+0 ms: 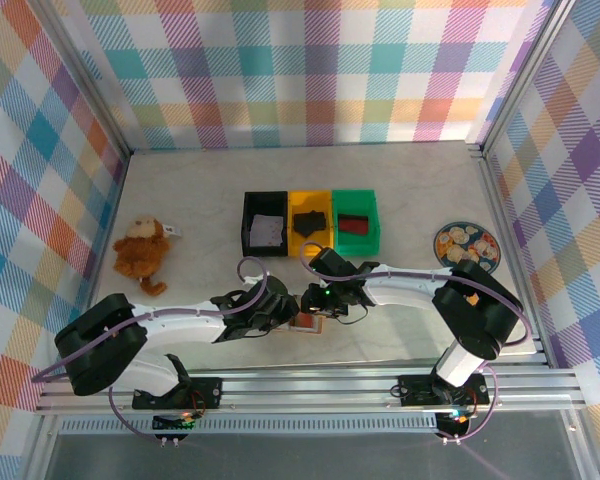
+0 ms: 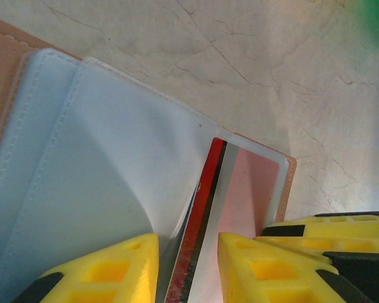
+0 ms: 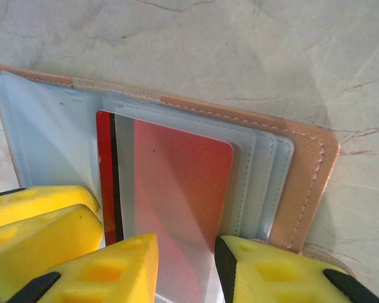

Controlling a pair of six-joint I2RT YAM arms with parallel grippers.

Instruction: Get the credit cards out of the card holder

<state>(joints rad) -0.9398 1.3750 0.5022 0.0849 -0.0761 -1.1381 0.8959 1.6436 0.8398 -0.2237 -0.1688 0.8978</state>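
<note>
1. Left wrist: card holder (image 2: 101,158), lying open near the yellow bin (image 1: 311,197), was straddled by left gripper (image 2: 188,243) and right gripper (image 3: 186,240), jaws narrow, grip undetermined.
2. Extraction of the card (image 2: 205,189) was judged underway; firm pinch required.

Construction was the same for the left arm (image 1: 170,319) and the right arm (image 1: 402,289): white tubular links joined by rounded black joint housings. A thin lavender cable (image 1: 242,266) ran along the outside of each arm in loose loops. Each arm was mounted on a black base bracket (image 1: 175,391). A small green indicator light (image 1: 325,293) was lit near the right wrist. The left gripper (image 2: 186,246) and the right gripper (image 3: 184,246) were fitted with yellow wedge-shaped fingers (image 2: 123,271), moulded with square recessed pockets and black sections toward the roots.
</note>
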